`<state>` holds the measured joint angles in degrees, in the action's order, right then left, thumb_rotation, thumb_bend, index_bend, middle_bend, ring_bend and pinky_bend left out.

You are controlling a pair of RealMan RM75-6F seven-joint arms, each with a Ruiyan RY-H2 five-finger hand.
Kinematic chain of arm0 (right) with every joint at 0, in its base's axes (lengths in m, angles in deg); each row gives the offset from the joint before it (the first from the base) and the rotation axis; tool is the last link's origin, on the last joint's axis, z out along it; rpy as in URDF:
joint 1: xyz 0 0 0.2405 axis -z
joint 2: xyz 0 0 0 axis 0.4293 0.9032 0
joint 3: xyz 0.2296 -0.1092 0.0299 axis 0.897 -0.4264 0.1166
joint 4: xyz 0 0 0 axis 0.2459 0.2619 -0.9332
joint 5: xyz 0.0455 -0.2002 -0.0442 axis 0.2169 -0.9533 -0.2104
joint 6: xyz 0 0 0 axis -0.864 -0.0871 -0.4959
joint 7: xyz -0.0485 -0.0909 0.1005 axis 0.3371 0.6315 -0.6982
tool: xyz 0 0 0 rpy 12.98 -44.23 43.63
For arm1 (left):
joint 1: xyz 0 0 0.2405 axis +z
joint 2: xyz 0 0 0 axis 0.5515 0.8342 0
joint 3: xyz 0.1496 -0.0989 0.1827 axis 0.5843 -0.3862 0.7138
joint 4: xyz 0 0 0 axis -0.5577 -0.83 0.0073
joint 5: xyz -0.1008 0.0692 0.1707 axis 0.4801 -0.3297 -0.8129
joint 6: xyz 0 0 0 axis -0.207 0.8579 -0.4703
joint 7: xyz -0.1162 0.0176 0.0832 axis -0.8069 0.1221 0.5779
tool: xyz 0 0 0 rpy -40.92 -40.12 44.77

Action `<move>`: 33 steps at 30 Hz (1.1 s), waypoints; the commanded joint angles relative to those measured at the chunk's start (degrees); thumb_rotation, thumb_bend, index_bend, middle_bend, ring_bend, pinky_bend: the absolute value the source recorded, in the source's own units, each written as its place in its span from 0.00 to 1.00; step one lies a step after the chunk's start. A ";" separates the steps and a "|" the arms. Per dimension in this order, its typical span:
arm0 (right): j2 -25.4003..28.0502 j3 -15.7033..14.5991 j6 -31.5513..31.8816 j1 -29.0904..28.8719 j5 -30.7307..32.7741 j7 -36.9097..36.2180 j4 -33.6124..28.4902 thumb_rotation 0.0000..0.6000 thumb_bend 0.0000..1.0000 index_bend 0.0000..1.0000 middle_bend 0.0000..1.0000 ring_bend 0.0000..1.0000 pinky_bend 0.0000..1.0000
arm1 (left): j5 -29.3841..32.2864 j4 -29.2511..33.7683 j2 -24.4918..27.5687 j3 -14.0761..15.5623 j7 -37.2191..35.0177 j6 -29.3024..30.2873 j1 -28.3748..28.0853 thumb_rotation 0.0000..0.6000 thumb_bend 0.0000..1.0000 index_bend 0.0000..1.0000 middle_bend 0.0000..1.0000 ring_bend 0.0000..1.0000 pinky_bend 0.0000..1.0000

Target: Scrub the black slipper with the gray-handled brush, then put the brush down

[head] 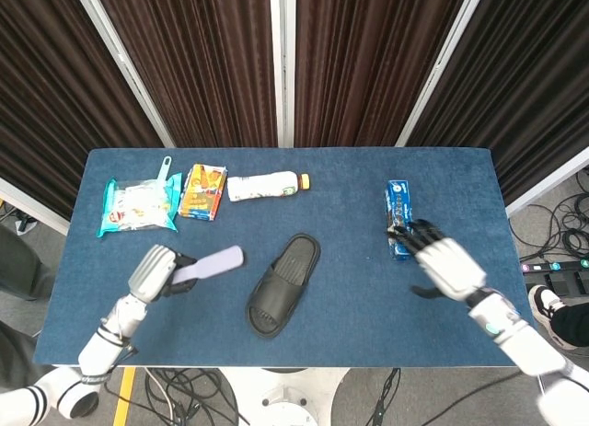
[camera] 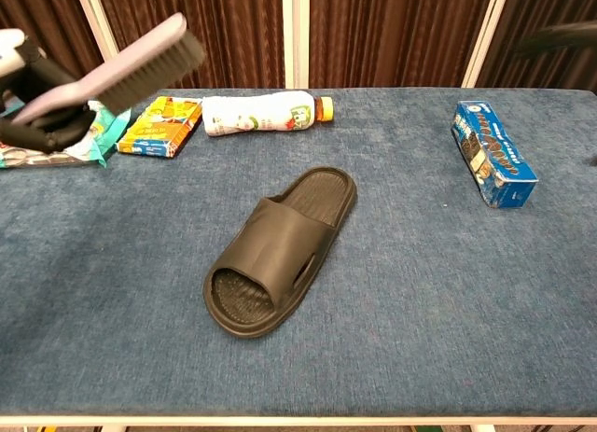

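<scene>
The black slipper (head: pixel 283 283) lies sole down near the middle of the blue table, toe opening toward the front edge; the chest view shows the same slipper (camera: pixel 280 250). My left hand (head: pixel 156 271) grips the gray handle of the brush (head: pixel 210 263) and holds it in the air left of the slipper. In the chest view the brush (camera: pixel 121 66) sits high at the upper left, bristles facing down, in my left hand (camera: pixel 33 87). My right hand (head: pixel 444 260) hovers over the table right of the slipper, holding nothing, with its fingers apart.
Along the back stand a snack bag (head: pixel 138 206), an orange box (head: pixel 204 191) and a white bottle (head: pixel 264 186) lying on its side. A blue box (head: pixel 399 219) lies just beyond my right hand's fingertips. Dark curtains hang behind the table.
</scene>
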<state>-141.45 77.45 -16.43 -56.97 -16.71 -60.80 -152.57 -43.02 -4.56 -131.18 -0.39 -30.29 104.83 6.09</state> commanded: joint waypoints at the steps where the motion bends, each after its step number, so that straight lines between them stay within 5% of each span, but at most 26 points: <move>1: -8.56 4.26 -14.83 -13.17 5.12 3.50 3.92 1.00 0.09 0.00 0.06 0.00 0.00 | -4.24 -3.47 -1.12 3.21 -0.10 1.09 0.07 1.00 0.61 1.00 1.00 1.00 1.00; 6: -18.03 5.13 -25.03 -22.52 10.60 9.37 12.92 1.00 0.10 0.00 0.02 0.00 0.00 | -6.91 -5.59 -2.61 4.98 1.58 2.01 -0.13 1.00 0.61 1.00 1.00 1.00 1.00; 15: -29.45 3.37 -31.19 -31.71 17.90 18.68 24.84 1.00 0.10 0.00 0.00 0.00 0.00 | -9.40 -9.04 -6.47 5.55 4.18 0.75 -2.71 1.00 0.61 1.00 1.00 1.00 1.00; 33: -37.84 -2.30 -31.29 -39.58 29.79 28.00 34.12 1.00 0.08 0.00 0.00 0.00 0.00 | -5.41 -19.02 -13.58 3.57 4.57 -5.11 -7.25 1.00 0.61 1.00 1.00 1.00 1.00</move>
<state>-178.50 75.74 -47.54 -95.80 12.23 -33.38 -119.45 -48.49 -23.44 -144.58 3.21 -25.69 99.53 -1.08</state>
